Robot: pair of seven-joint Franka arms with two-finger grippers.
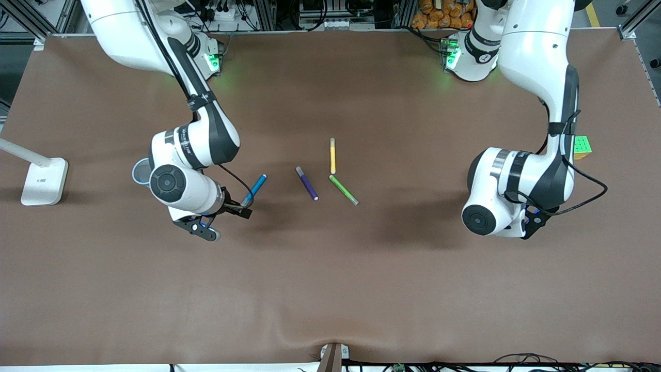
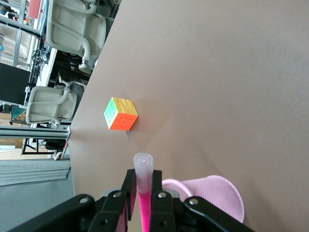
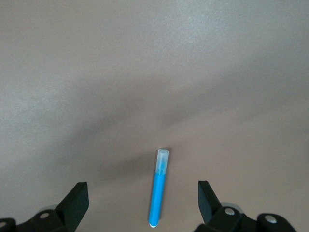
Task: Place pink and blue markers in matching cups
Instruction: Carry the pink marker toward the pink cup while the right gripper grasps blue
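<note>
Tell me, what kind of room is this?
Probably a robot lab. Two white robot arms are bolted along a big brown table, metal frames and cables stand at its edge, and office chairs sit nearby.

Bare tabletop around blue marker; purple marker near.
</note>
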